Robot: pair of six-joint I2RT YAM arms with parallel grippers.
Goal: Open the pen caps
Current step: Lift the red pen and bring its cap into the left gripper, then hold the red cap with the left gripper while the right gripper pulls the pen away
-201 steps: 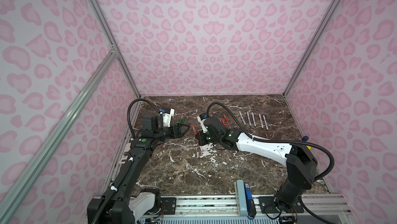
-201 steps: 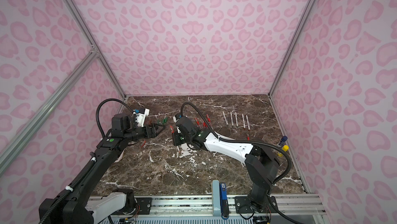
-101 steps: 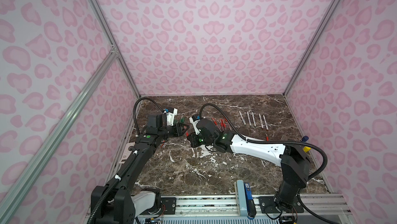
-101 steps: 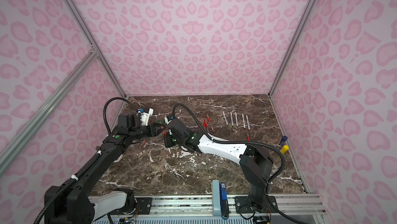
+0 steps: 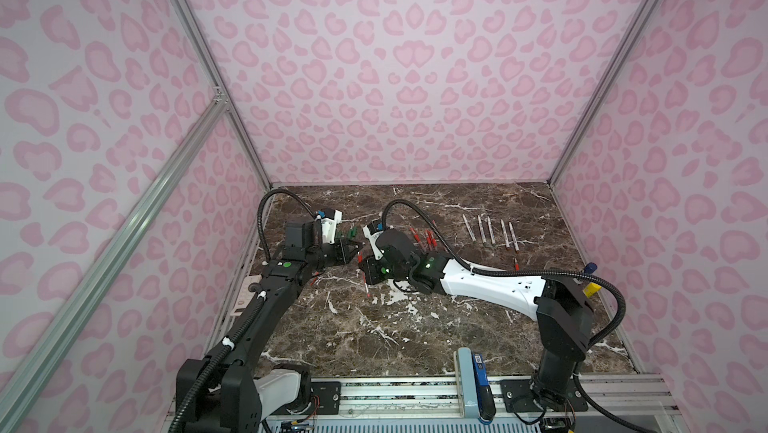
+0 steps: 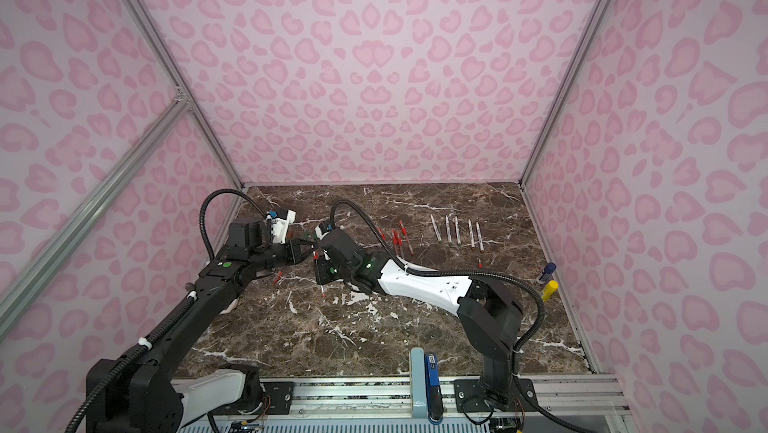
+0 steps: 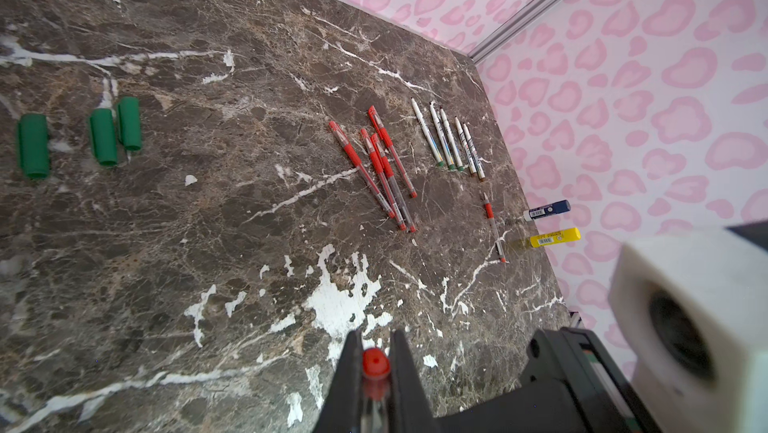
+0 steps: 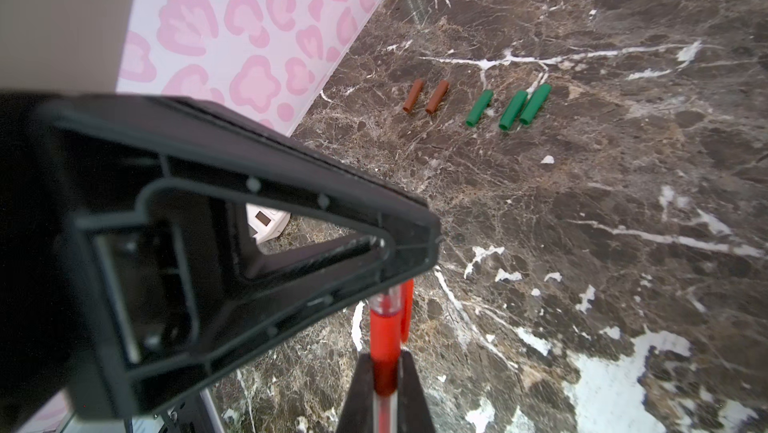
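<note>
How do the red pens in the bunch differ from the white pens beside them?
The red pens have clear barrels with red caps on; the white pens have white barrels and bare tips. The red pens lie crossed in a loose bunch; the white pens lie in a tidy row. Both groups lie flat on the table.

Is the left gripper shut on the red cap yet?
Shut. In the left wrist view the left gripper pinches the red cap with no gap.
</note>
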